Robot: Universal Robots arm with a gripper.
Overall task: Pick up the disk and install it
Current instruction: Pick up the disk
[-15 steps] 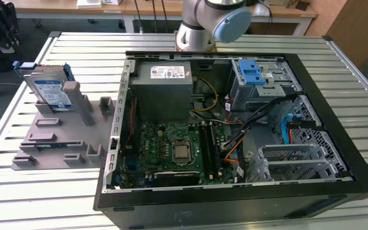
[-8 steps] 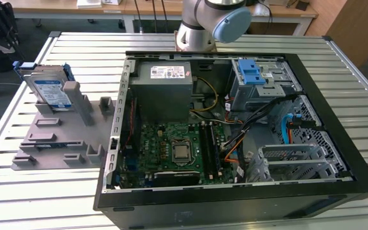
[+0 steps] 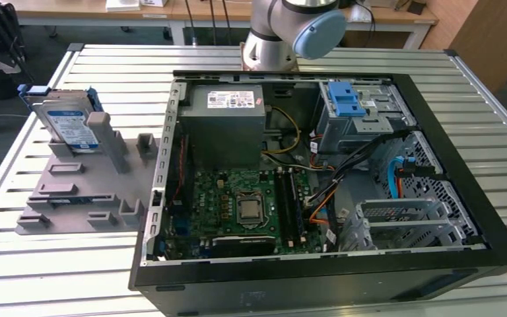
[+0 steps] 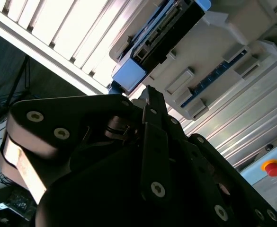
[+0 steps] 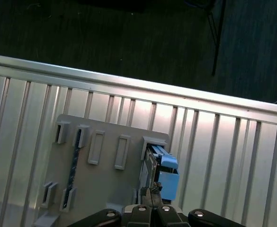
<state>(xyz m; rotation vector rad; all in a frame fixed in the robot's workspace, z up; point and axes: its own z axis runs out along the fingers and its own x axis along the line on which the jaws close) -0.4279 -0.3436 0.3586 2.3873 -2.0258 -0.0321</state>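
**Asker:** Where is the disk right now?

**Me:** It stands on edge in the grey holder (image 3: pixel 77 191) on the tabletop (image 3: pixel 60 277), at the exterior view's left. The disk (image 3: pixel 64 122) is well apart from the open computer case (image 3: pixel 324 277).

**Asker:** And your end effector?

**Me:** In both wrist views my end effector (image 4: pixel 151 94) (image 5: pixel 152 194) points down toward the disk's blue-railed end (image 4: pixel 164 30) (image 5: pixel 163 172). Its fingers are pressed together and hold nothing. I judge it is over the disk and not touching it.

**Asker:** So how much is done?

**Me:** Very little, by my reading. I am lined up near the disk, but it is not yet grasped or lifted. The whole install into the case, over by the drive cage (image 3: pixel 359 119) with the blue tabs, is left to do.
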